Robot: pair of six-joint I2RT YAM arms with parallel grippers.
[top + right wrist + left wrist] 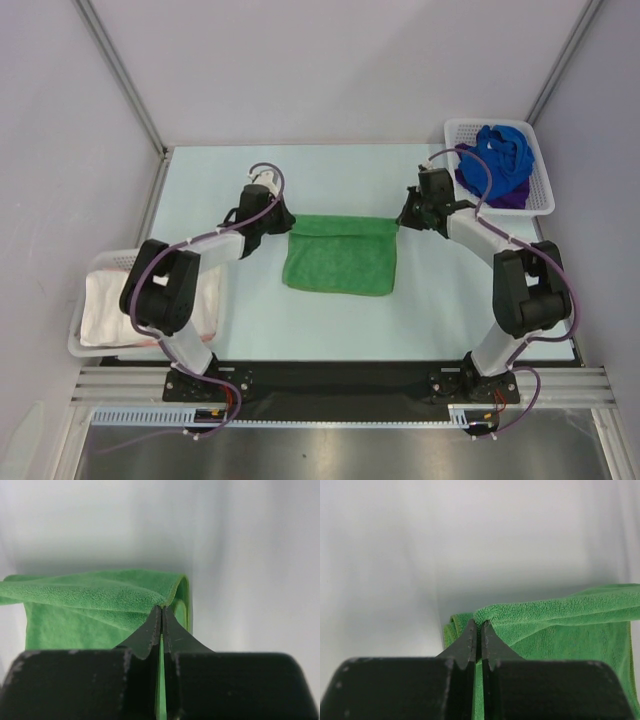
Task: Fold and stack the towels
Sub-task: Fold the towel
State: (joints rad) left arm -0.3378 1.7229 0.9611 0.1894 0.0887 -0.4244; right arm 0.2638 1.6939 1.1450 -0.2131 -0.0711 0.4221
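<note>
Both pairs of fingers are pinched shut on cloth. Your left gripper (479, 626) has its jaws pressed together on the far left corner of the green towel (341, 254), and your right gripper (161, 611) is clamped the same way on the far right corner. In each wrist view the dark fingertips meet with green terry cloth bunched between them.

From above, the green towel lies in the middle of the pale table (330, 180), between the two arms. It looks doubled over already: its far edge runs straight from one gripper to the other and sits slightly raised, while the rest rests flat toward you.

Behind your right arm, a white basket (540, 205) in the far right corner holds a rumpled blue towel (500, 152) on top of a purple towel (500, 196). Beside your left arm, another white basket (85, 348) at the near left edge holds a white towel (105, 305) with a pinkish towel (210, 315) showing at its side.

The step in hand appears to be a fold of the green towel, with both far corners gripped. Judging from this, your next move calls for lifting the two corners together, keeping the edge level and taut, carrying it toward the near edge, and letting go only once the edges line up. Uneven motion between the arms would likely skew the fold.
</note>
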